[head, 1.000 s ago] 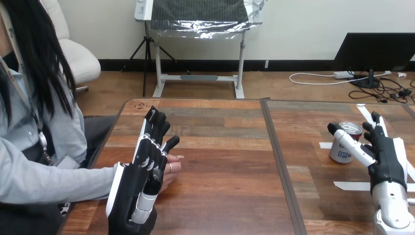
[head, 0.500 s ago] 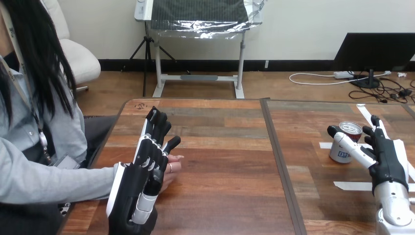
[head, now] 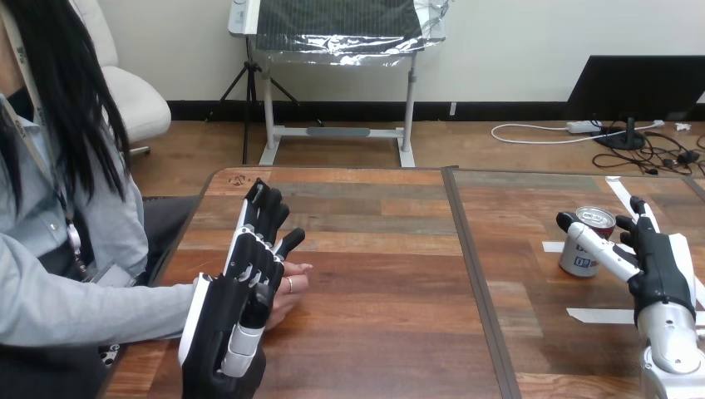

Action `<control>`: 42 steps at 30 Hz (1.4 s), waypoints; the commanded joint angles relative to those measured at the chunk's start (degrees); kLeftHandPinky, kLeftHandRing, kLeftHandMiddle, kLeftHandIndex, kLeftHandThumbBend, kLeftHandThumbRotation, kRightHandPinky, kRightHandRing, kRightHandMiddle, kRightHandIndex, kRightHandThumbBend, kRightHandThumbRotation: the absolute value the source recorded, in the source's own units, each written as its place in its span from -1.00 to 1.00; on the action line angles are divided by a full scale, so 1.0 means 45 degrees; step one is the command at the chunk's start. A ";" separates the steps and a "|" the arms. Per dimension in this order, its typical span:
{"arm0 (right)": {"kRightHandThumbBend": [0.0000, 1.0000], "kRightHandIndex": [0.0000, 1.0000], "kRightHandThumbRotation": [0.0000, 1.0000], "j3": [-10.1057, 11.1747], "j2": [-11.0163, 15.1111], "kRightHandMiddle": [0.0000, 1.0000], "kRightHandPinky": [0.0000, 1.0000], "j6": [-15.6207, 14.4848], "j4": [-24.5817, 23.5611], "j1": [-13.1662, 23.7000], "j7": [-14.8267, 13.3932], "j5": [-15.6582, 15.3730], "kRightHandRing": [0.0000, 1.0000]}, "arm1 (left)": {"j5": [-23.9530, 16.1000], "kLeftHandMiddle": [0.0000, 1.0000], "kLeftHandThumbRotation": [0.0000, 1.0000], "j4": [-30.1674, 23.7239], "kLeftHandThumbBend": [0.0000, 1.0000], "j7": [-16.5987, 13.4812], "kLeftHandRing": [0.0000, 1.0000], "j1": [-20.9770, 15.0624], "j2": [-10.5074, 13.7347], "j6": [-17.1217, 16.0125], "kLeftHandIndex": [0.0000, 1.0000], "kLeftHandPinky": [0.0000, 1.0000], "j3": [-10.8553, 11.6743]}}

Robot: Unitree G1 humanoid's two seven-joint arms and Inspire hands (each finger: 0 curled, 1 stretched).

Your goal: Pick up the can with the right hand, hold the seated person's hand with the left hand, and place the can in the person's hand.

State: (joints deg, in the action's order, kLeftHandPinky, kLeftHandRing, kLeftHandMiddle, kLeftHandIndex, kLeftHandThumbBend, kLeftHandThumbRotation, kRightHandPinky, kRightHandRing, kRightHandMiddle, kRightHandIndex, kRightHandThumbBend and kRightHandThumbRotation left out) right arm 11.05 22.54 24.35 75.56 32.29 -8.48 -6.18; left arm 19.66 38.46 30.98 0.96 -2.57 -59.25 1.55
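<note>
Change: Hardly anything has moved. The right hand has slid a tiny bit away from the can. The left hand is about where it was.
Left hand: It stands up on its edge at the left side of the table. Its fingers are straight and close together, and the thumb sticks out. It is not curled round anything.
Person's hand: The person's hand lies on the wood just behind the left hand. I cannot tell if the two touch.
Can: The can stands upright on the right side of the table, next to a white tape strip.
Right hand: It is open. The thumb lies straight across the near side of the can and the fingers point up beside it. Nothing is squeezed yet.
How the can will feel: Probably light, smooth and slippery, with thin walls that dent if squeezed hard.
Where to hold: Around the middle of its side, with the thumb on one side and the fingers on the other.
</note>
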 commanded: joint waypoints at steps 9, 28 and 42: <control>1.00 0.97 0.11 -0.0095 0.0157 0.83 0.82 -0.0258 0.0044 0.1325 -0.0049 -0.0149 0.86 | 0.0105 1.00 0.69 0.0029 1.00 0.0188 0.97 -0.0949 0.0023 -0.0017 1.00 0.81 0.0164; 1.00 0.96 0.03 0.0012 0.0162 0.84 0.80 -0.0591 0.0122 0.1623 0.0181 -0.0052 0.86 | 0.0080 1.00 0.68 0.0045 1.00 0.0283 0.97 -0.0982 -0.0001 0.0053 1.00 0.81 0.0265; 1.00 0.97 0.01 0.0182 0.0209 0.83 0.78 -0.0742 0.0165 0.1830 0.0436 0.0069 0.85 | 0.0135 0.99 0.66 0.0121 1.00 0.0416 0.96 -0.1040 -0.0076 0.0008 1.00 0.80 0.0356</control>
State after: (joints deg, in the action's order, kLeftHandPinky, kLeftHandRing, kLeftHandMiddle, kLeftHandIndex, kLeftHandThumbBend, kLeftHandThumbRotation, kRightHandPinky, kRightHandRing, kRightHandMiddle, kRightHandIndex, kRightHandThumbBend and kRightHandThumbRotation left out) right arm 11.49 22.62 20.99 76.72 34.62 -7.03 -6.46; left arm 19.99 38.55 32.29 0.28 -2.60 -59.09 3.08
